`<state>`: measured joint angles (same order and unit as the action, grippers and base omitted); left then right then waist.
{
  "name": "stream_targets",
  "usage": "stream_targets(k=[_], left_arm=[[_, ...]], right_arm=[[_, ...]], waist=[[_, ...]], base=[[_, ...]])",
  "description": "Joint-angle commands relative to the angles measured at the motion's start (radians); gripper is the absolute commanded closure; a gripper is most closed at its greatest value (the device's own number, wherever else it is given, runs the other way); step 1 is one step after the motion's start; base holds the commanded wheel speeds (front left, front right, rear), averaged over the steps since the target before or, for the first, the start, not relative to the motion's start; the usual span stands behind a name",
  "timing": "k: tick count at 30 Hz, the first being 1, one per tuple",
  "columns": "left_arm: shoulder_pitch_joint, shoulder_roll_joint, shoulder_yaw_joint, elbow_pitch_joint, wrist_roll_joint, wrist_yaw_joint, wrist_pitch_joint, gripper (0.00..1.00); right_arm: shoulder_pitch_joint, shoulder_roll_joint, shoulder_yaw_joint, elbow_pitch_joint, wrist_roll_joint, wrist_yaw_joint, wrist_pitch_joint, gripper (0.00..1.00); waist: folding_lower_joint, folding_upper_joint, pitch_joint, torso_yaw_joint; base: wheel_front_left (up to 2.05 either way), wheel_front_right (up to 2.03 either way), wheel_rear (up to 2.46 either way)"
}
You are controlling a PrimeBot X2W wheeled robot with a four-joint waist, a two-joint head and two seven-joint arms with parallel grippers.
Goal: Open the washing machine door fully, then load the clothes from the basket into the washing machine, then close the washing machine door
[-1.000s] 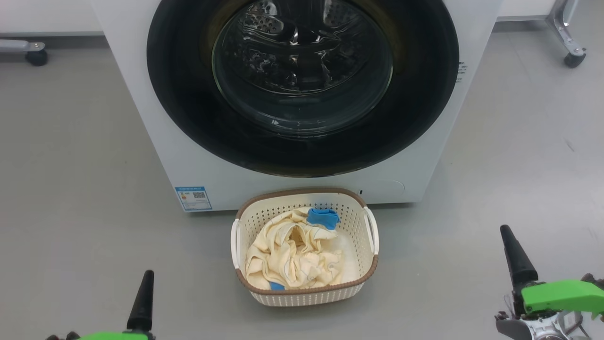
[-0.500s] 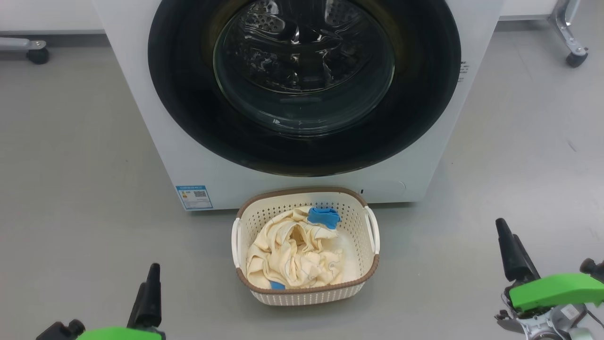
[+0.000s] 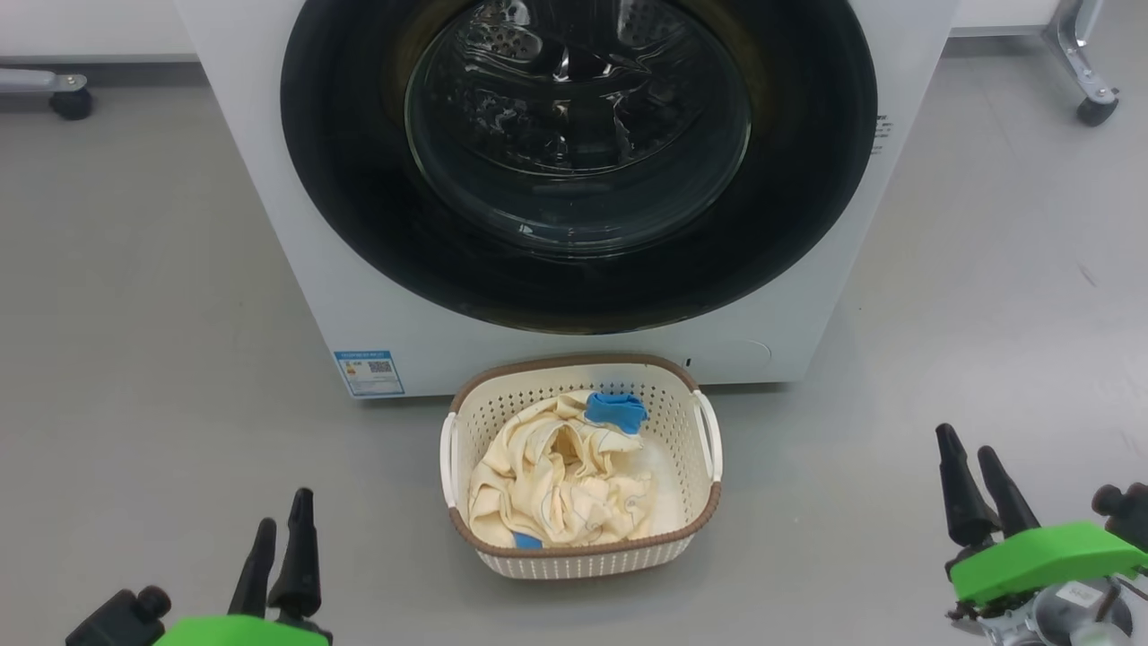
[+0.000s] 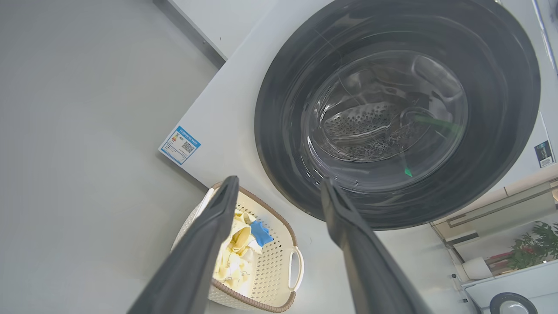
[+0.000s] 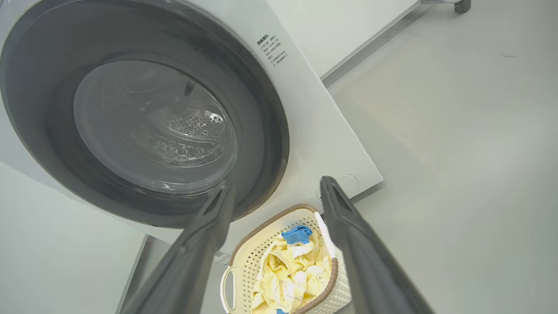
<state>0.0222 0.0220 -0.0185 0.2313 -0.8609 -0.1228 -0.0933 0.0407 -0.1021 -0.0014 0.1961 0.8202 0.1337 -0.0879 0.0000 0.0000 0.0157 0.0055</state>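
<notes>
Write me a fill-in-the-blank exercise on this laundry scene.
1. The washing machine door is ____.
2. The clothes lie inside the ____.
3. The left gripper and the right gripper hold nothing; both have their fingers ____.
Missing words: shut; basket; open.

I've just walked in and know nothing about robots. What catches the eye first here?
The big glossy black washing machine door, shut, dominates the top of the head view, set in the white washing machine. Just in front of it on the grey floor sits the basket, holding cream and blue clothes. At the lower corners, the left gripper and right gripper are open and hold nothing.
</notes>
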Motion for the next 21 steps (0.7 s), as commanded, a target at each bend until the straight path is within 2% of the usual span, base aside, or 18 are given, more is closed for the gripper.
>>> stream_targets(k=[1,21], left_arm=[[-0.033,0.018,0.015,-0.040,0.039,-0.004,-0.013,0.00],[-0.018,0.022,0.002,-0.097,0.323,0.000,-0.072,0.00]], right_arm=[[-0.026,-0.031,0.011,-0.028,-0.045,-0.002,-0.018,0.00],[-0.010,-0.047,0.041,-0.020,-0.322,-0.002,-0.077,0.00]], waist=[[0.0000,0.0000,0.000,0.000],[0.0000,0.0000,0.003,-0.001]], base=[[0.00,0.00,0.00],[0.00,0.00,0.00]])
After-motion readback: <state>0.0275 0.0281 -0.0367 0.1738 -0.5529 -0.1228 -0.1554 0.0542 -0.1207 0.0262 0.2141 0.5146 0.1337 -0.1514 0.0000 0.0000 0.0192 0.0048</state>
